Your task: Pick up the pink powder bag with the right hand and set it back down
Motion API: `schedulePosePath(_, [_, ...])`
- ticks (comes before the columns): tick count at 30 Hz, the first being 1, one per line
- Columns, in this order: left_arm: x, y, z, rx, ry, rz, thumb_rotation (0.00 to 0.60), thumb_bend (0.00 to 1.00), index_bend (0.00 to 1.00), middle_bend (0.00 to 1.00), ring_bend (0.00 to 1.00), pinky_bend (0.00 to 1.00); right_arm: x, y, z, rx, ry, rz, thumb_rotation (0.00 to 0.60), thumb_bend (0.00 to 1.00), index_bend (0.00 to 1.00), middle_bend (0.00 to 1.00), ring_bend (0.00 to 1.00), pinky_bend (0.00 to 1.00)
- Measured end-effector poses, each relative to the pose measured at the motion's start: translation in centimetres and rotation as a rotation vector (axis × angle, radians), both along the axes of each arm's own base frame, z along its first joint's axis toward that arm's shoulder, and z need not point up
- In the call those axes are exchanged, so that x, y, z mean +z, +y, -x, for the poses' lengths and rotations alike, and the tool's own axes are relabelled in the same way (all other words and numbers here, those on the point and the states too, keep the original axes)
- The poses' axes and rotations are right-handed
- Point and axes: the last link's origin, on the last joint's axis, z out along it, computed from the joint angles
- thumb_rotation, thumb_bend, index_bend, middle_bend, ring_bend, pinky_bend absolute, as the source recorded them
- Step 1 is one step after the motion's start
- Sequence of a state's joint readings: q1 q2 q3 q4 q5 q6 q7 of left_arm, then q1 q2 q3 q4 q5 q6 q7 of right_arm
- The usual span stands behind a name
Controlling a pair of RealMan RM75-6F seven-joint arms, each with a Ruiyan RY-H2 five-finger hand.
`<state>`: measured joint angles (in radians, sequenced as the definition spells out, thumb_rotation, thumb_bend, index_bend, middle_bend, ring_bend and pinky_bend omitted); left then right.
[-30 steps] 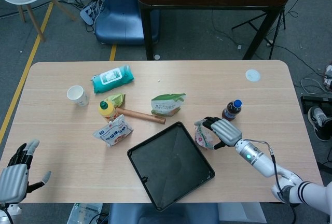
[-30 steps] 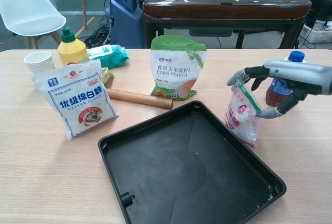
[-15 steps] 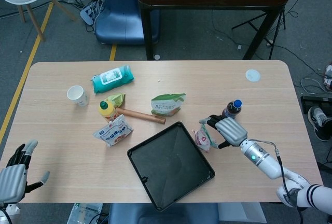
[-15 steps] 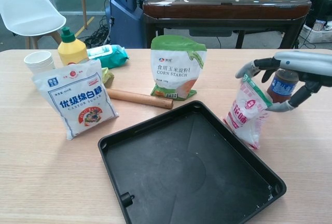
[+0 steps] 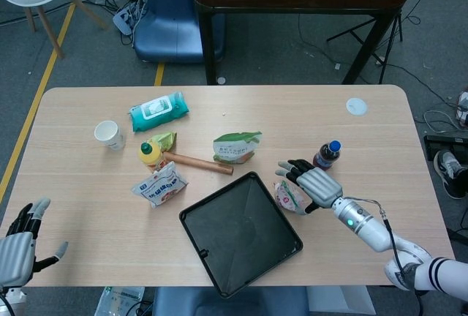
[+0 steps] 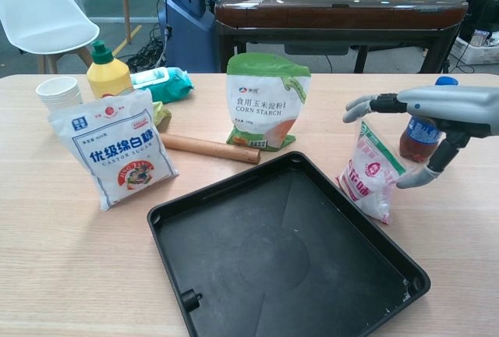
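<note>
At the bottom of the chest view the black tray [image 6: 288, 259] fills the lower middle, resting on the table [image 6: 70, 274]. Just past its right edge the pink powder bag [image 6: 369, 175] stands tilted at centre right, its foot on the tabletop. The right hand [image 6: 425, 118] hovers above it with fingers spread and the thumb hanging beside the bag, gripping nothing. Behind the hand is a dark bottle with a blue cap [image 6: 421, 130]. At left stands the white sugar bag [image 6: 115, 147], with a rolling pin [image 6: 210, 148] and a corn starch bag [image 6: 267, 101] further back. In the head view, the left hand [image 5: 18, 246] sits lower left, fingers apart and empty
</note>
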<state>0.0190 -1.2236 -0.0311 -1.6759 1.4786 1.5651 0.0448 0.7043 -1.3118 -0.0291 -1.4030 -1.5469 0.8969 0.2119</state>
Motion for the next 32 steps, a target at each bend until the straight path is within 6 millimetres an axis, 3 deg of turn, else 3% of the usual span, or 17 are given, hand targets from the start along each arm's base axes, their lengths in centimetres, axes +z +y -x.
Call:
schedulePosePath(9, [0.3,0.2,0.1,-0.004,0.002,-0.007,0.6,0.23,0.08,0.09,0.03,0.13,3.3,1.1,-0.1,0.013,-0.027,0.096,0.6,0.07,0.0,0.08,0.02,0.02])
schedulePosePath(14, [0.3,0.3,0.2,-0.007,0.004,-0.006,0.6,0.23,0.08,0.09,0.03,0.13,5.9,2.5,1.1,-0.008,-0.042,0.233,0.6,0.1,0.01,0.2,0.16,0.2])
schedulePosePath(23, [0.0,1.0,-0.1,-0.027,0.004,0.007,0.6,0.23,0.08,0.09,0.03,0.13,10.9,7.4,5.3,-0.124,0.045,0.582,0.6,0.1,0.09,0.25,0.18,0.22])
schedulePosePath(32, [-0.4,1.4,-0.2,-0.037,0.0,0.013,0.6,0.23,0.08,0.09,0.03,0.13,13.1,11.5,8.0,-0.266,0.117,0.627,0.6,0.1,0.09,0.26,0.18,0.22])
